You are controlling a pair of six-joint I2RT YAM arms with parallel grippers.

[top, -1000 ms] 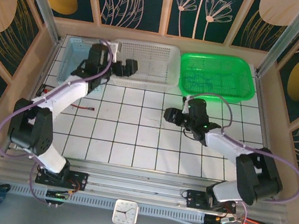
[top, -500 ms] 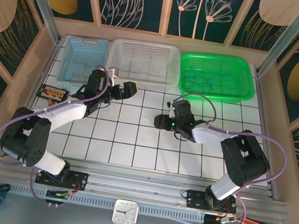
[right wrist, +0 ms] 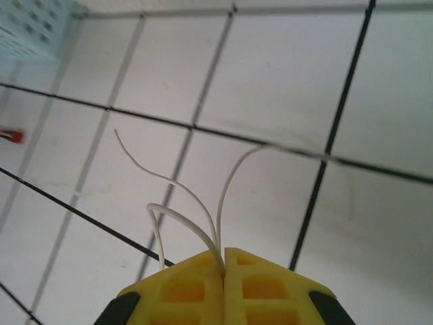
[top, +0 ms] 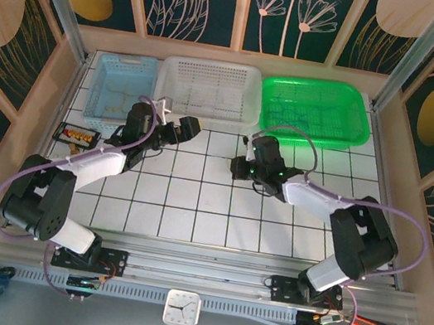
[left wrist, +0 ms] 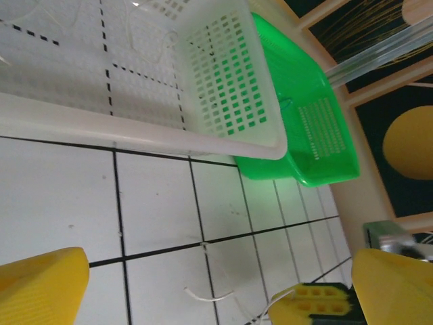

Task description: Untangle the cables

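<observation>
The right gripper is pinching the cables between its two yellow fingers, which are pressing flat against each other with no gap along the seam. Three thin whitish strands are coming out of that seam at the very tips. One is arcing away ahead and to the left of the fingers. One is making a short loop and dropping back just beside the left finger. The third is rising ahead and bending right until it is meeting a dark grout line of the tiled table. I cannot tell any yellow or blue strands apart here.

The left gripper is standing wide open, with one yellow finger at each lower corner of its wrist view and nothing touching either pad. Inside that gap, closer to the right-hand finger, the tip of the right gripper is showing. A white strand is trailing from it toward the middle, touching neither left finger. Beyond the fingertips a white basket is sitting just beside a green basket.

From above, the left gripper and right gripper are facing each other, near but apart.
</observation>
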